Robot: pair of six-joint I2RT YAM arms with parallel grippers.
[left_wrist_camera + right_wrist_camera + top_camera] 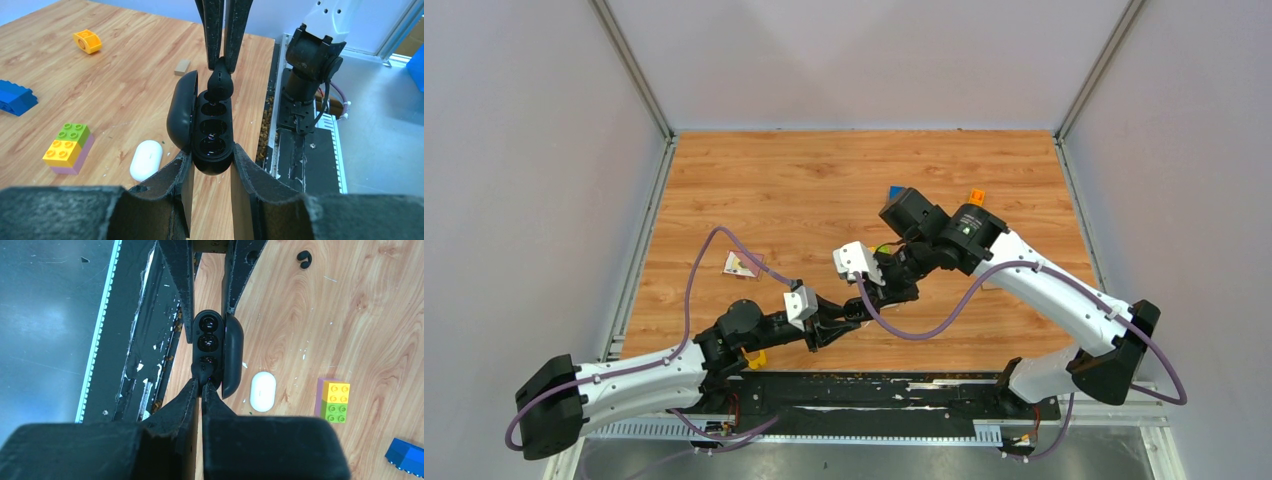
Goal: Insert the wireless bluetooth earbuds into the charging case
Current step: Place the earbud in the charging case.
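My left gripper (211, 159) is shut on the near end of the black charging case (214, 131), held above the table with its lid (180, 112) swung open to the left. My right gripper (202, 384) is shut on a black earbud (220, 83), which sits at the mouth of the case's far socket. The nearer socket looks hollow. In the right wrist view the same case (207, 334) lies just past my fingertips. A second black earbud (303, 258) lies loose on the wood. In the top view the left gripper (832, 325) and right gripper (886, 292) meet near the table's front middle.
A white oval closed case (146, 159) lies on the table under the held case. Stacked toy bricks (67, 148), a blue brick (15, 97), an orange item (87, 41) and a small wooden block (182, 66) are spread around. The black rail (300, 150) borders the table's near edge.
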